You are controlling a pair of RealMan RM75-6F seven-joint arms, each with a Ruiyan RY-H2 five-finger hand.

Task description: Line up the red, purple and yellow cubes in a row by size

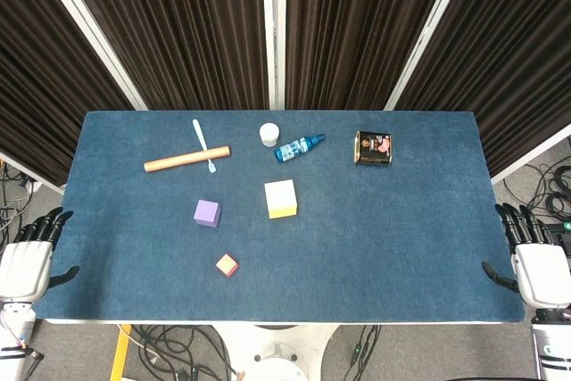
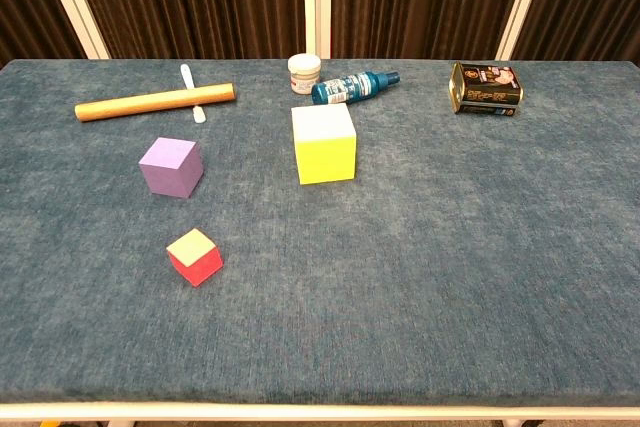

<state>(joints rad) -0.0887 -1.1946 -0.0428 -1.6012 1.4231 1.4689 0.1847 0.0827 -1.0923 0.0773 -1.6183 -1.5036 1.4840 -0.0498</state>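
Three cubes lie apart on the blue table. The large yellow cube [image 1: 280,198] [image 2: 324,142] sits near the middle. Left of it is the mid-sized purple cube [image 1: 207,213] [image 2: 171,166]. The small red cube [image 1: 227,264] [image 2: 195,256] lies nearer the front edge, turned at an angle. My left hand [image 1: 28,254] hangs off the table's left side and my right hand [image 1: 532,260] off its right side, both open with fingers spread and holding nothing. Neither hand shows in the chest view.
Along the back lie a wooden rod [image 1: 186,159] [image 2: 154,102] with a white spoon [image 1: 203,144] across it, a small white jar [image 1: 269,135] [image 2: 305,73], a blue spray bottle [image 1: 299,147] [image 2: 354,86] on its side, and a dark tin [image 1: 373,148] [image 2: 486,88].
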